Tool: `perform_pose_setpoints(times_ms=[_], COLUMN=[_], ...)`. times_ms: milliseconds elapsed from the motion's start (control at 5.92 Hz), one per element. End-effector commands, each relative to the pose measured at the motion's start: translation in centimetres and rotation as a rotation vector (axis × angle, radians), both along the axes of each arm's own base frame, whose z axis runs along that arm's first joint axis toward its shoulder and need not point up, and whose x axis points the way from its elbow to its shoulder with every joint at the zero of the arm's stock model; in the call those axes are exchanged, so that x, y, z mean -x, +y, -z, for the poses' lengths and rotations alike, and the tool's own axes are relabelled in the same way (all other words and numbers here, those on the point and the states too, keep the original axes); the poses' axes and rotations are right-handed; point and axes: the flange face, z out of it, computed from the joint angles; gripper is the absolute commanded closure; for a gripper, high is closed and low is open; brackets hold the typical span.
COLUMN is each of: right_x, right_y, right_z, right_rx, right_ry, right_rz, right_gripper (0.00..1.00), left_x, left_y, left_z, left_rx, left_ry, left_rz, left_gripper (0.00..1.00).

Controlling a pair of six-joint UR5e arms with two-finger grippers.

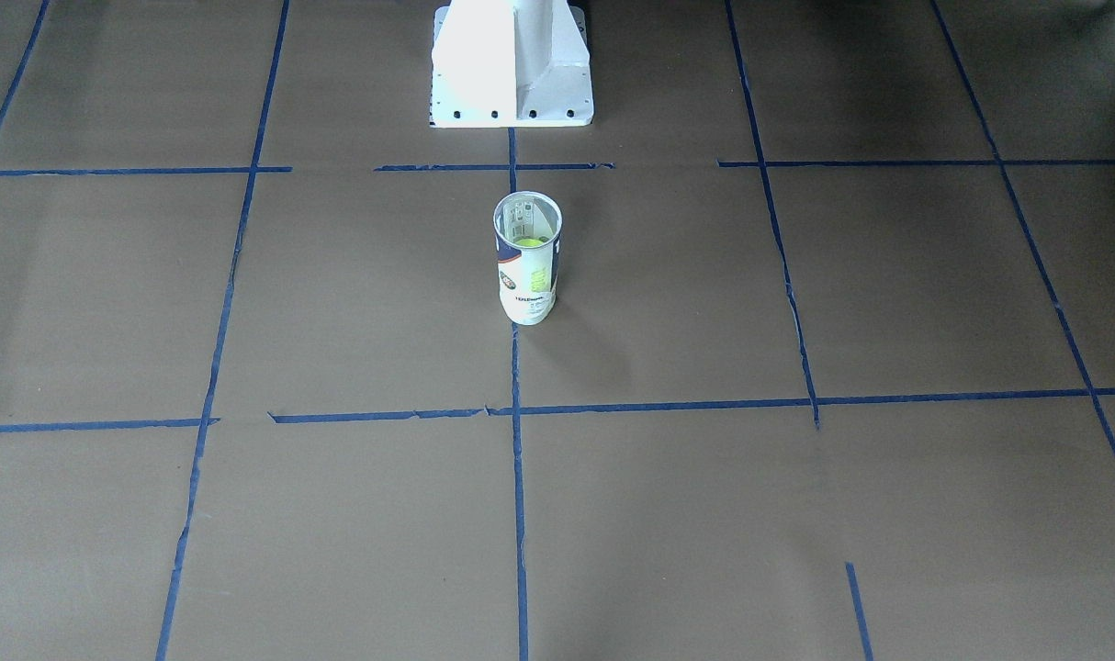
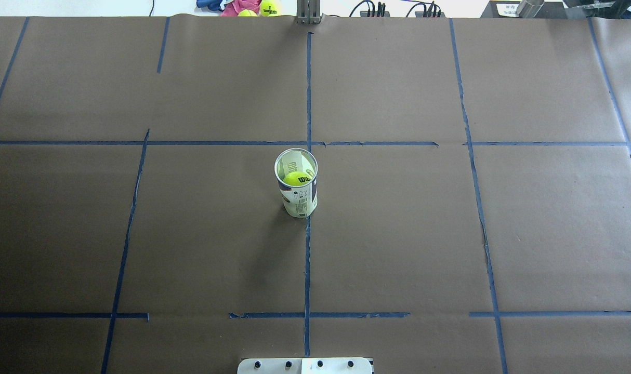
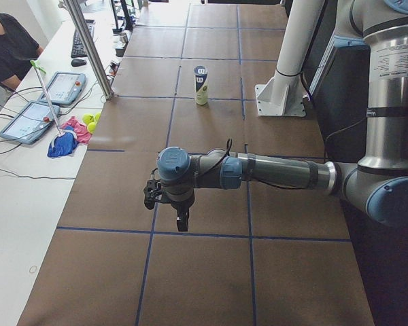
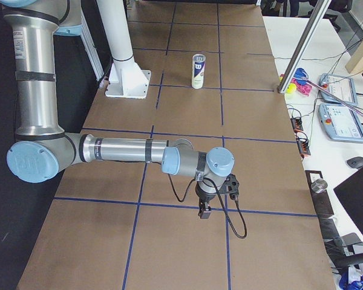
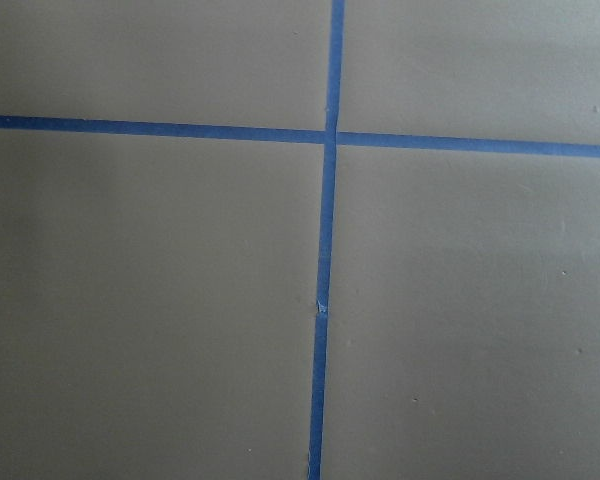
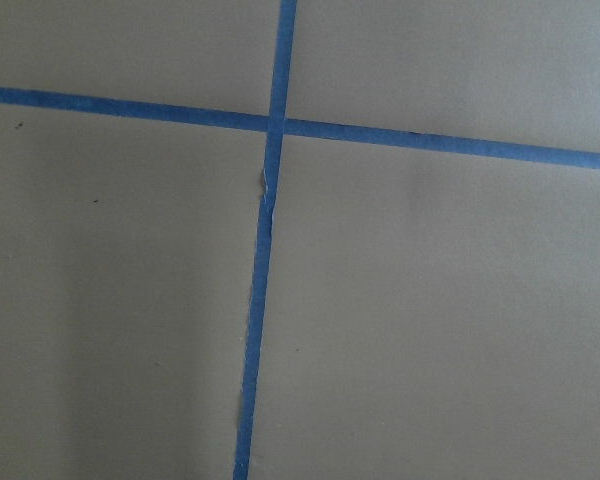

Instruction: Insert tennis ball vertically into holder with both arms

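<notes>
Jaws on left arm and right arm hang above the surface, touching nothing; whether they are parted or closed cannot be told. One upright holder, one tennis ball inside; two spare balls beyond the far edge.

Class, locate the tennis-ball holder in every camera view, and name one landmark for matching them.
Front-facing: holder upright at centre, below the white pedestal.
Overhead: holder at centre.
Exterior left: holder top centre, far off.
Exterior right: holder top centre, far off.
Left wrist: not in it.
Right wrist: not in it.
Landmark: the white pedestal, in all four exterior views.
</notes>
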Motion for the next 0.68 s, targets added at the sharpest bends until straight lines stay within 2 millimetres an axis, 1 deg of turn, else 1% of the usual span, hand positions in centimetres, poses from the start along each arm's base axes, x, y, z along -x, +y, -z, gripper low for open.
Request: perform_pose_setpoints(times_ms=[0,169,338,507], right_x=[0.1,0.1,0.2,0.3], right_y=[0.2,0.2,0.2,0.2], right_z=[0.0,0.0,0.2,0.3], right_rx=[-0.003,-0.001,-0.002,-0.003], right_ry=[-0.004,-0.006,-0.021,-0.028], right_rz=[0.002,0.000,-0.002,-0.003], right_gripper=[0.00,0.00,0.00,0.00], left_x=[0.1,0.1,0.0,0.0], left_y=[0.3,1.3,1.9,1.9], left_z=[-0.7,-0.9,-2.0,-2.5], left_rx=[0.015,-0.001,0.022,0.036], left_ry=[-0.005,-0.003,-0.010,-0.008], left_rz=[0.000,-0.001,-0.003,-0.004], left_gripper=[0.00,0.00,0.00,0.00])
